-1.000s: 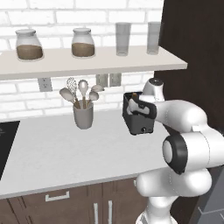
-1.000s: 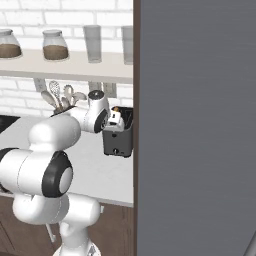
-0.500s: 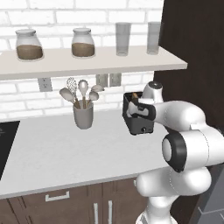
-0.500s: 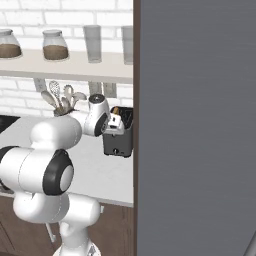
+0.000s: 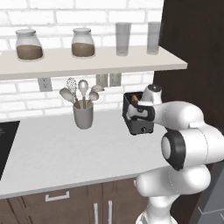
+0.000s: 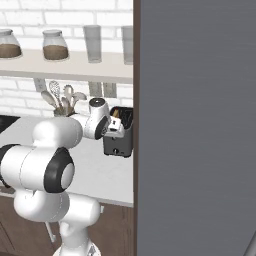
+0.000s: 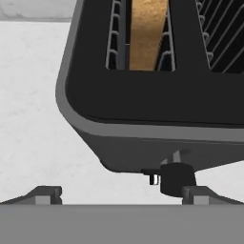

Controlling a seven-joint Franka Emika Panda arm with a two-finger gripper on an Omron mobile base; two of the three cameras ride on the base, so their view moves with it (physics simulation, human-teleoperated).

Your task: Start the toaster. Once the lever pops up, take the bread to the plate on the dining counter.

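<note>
On the worktop below the shelf (image 5: 87, 61), the toaster (image 5: 139, 124) stands near the right end, just beside the dark cabinet wall. One slice of bread (image 7: 147, 33) sits upright in the left slot as the hand view shows it; the neighbouring slot appears empty. The gripper (image 7: 121, 194) hangs just above the toaster's front edge with its fingers spread wide and holding nothing. The lever (image 7: 175, 177), a dark knob projecting from the front face, lies close to one fingertip (image 7: 198, 195).

Step in hand, as judged: start the toaster by depressing the lever.

Procedure for a clean press:
1. Align one finger squarely over the lever before descending; at present the lever sits off centre, toward one finger.
2. Press straight down along the front face. A sideways load could slide the toaster across the worktop.
3. Keep both fingers clear of the slots and the bread.
4. Lift clear once the lever latches, so that the pop-up has free travel.

The plate and the dining counter come later.

Inventory:
- Toaster: one.
- Bread: one slice visible.
- Jars (image 5: 29, 45) with brown contents: two, on the shelf.
- Glasses (image 5: 123, 39): two, on the shelf.
- Utensil cup (image 5: 83, 115): one, grey, holding several utensils, standing well left of the toaster.
</note>
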